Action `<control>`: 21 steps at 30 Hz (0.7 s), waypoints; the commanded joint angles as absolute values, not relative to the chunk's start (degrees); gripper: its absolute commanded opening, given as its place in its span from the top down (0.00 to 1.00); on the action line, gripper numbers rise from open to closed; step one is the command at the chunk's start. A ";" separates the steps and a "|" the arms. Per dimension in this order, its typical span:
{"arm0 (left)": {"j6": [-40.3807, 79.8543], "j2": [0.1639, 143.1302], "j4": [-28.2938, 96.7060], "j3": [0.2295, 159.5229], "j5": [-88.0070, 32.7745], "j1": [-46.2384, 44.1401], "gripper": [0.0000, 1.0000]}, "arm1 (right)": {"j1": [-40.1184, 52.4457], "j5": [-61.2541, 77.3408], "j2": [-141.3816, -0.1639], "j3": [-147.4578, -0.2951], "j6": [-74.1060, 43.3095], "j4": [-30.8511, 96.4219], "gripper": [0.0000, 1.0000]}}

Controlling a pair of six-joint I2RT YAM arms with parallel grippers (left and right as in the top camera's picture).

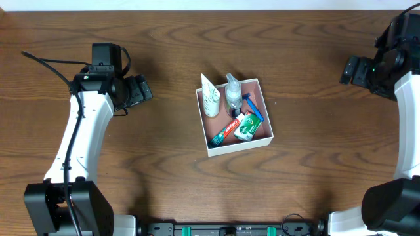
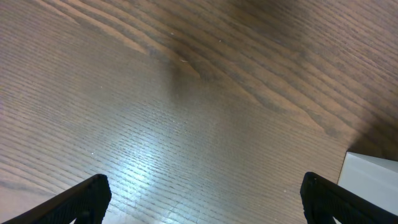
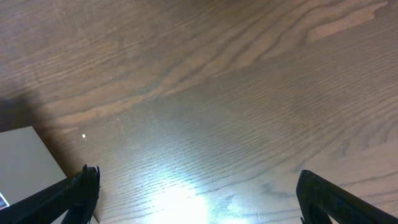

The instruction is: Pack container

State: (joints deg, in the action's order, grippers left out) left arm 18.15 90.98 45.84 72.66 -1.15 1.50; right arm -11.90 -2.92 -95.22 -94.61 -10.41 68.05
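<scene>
The table carries everything. The left arm rises from its near base, wrist bent rightward, jaws wide and empty, aimed at the container. The right arm sits at the far right edge, jaws wide, empty, pointing left. The container lies mid-table between them, square, so no long axis, its sides skewed slightly to the table's edges. Inside: toothpaste, tube, bottle, soap box, razor.
</scene>
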 commanded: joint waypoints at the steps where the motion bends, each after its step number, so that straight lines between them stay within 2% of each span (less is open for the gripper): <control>1: 17.65 90.72 45.82 72.69 -1.06 1.69 0.02 | -12.08 -2.52 -94.85 -94.37 -10.66 67.96 0.01; 21: 17.61 90.72 47.55 72.69 -0.67 1.72 0.02 | -12.08 -2.52 -94.85 -94.37 -10.66 67.96 0.01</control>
State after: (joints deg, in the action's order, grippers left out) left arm 18.13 90.98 47.07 72.66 -1.13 1.50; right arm -11.88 -2.92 -95.20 -94.61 -10.41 68.05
